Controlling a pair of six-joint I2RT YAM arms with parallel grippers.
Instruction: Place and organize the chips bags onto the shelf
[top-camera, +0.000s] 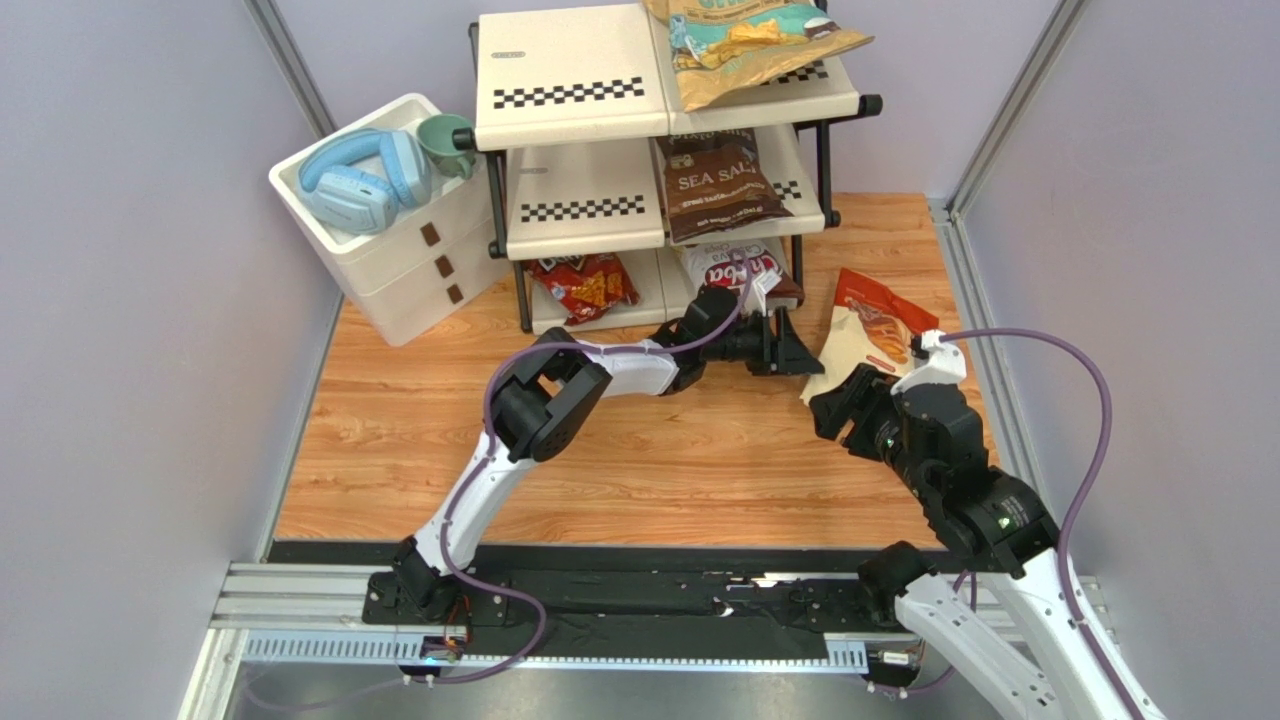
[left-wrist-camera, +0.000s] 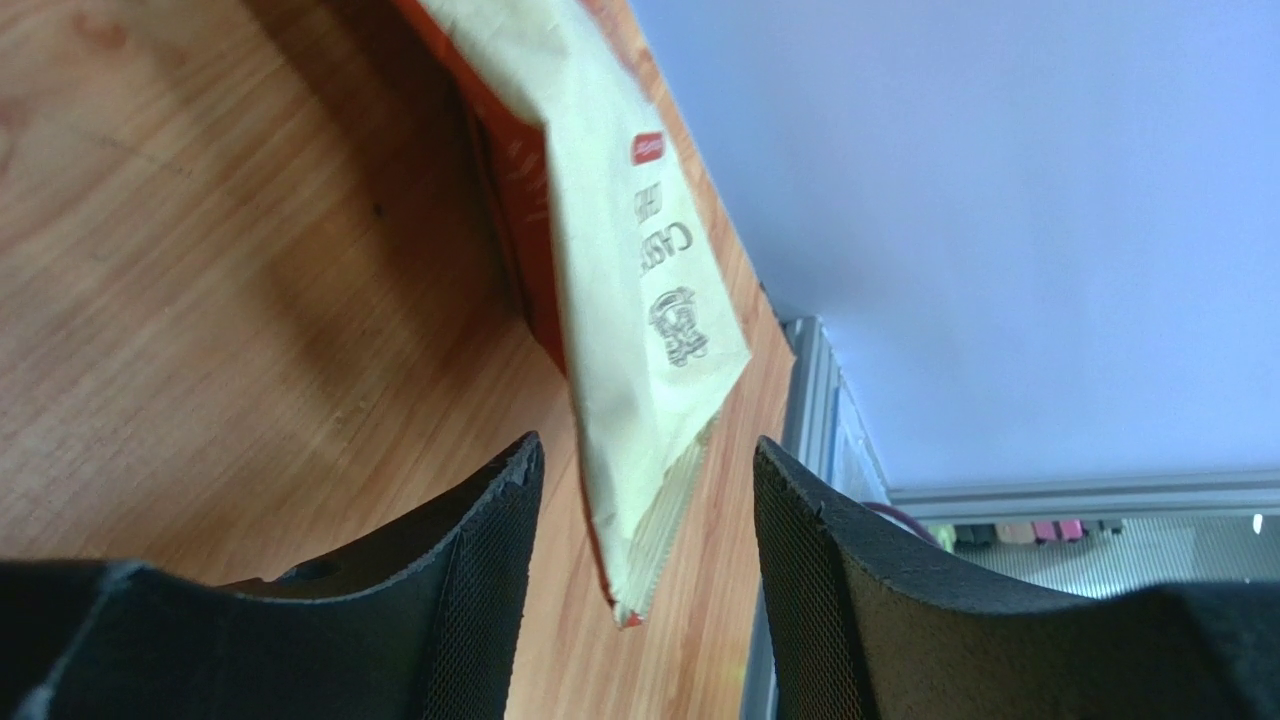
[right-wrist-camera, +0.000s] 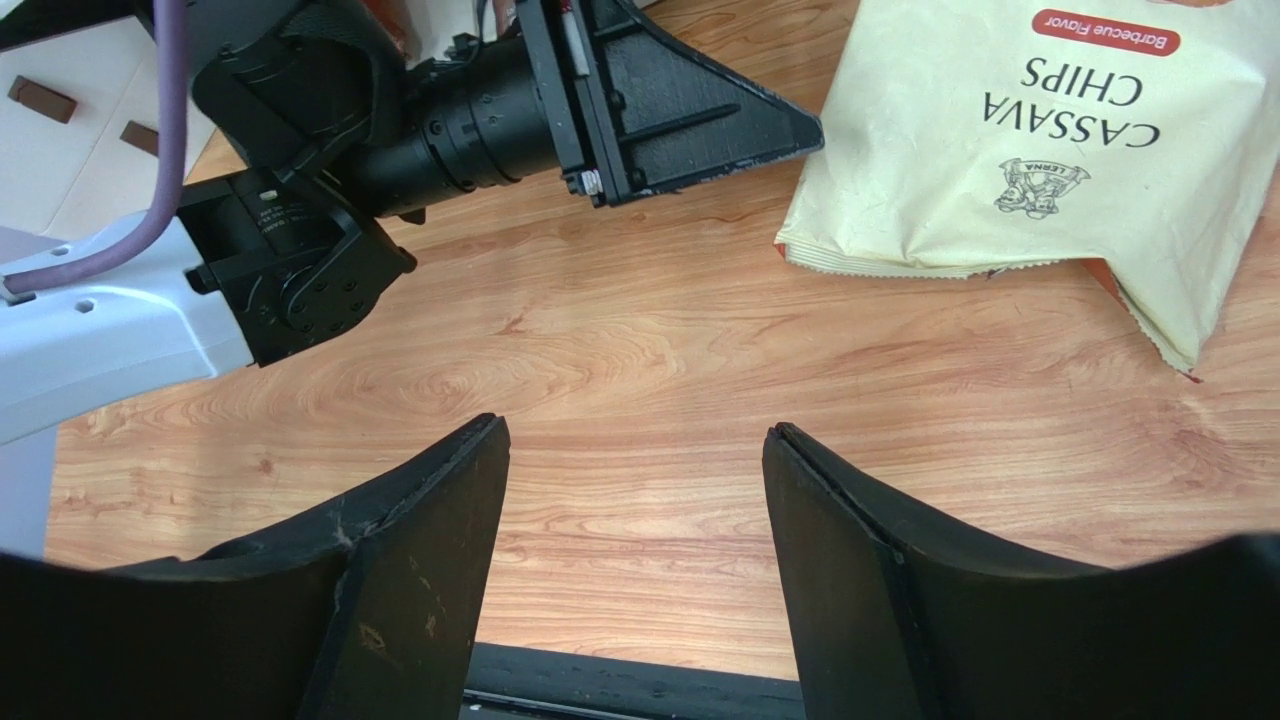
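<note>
Crinkly cream cassava chips bag with a red-orange top (right-wrist-camera: 1037, 135) lies on the wooden table (right-wrist-camera: 631, 360) — left gripper (top-camera: 789, 347) and right gripper (right-wrist-camera: 639, 443) both spread wide, empty.

Cream shelf (top-camera: 571, 60) bears black-white checkered strips (top-camera: 568, 93); cassava bag (top-camera: 879, 323) is cream, apparently orange-backed.

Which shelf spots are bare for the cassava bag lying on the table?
On the shelf, the left halves of the top and middle tiers are bare, beside the tan-and-teal bag and the Sea Salt bag. The bottom tier is crowded: Doritos bag left, Chuba bag right.
</note>
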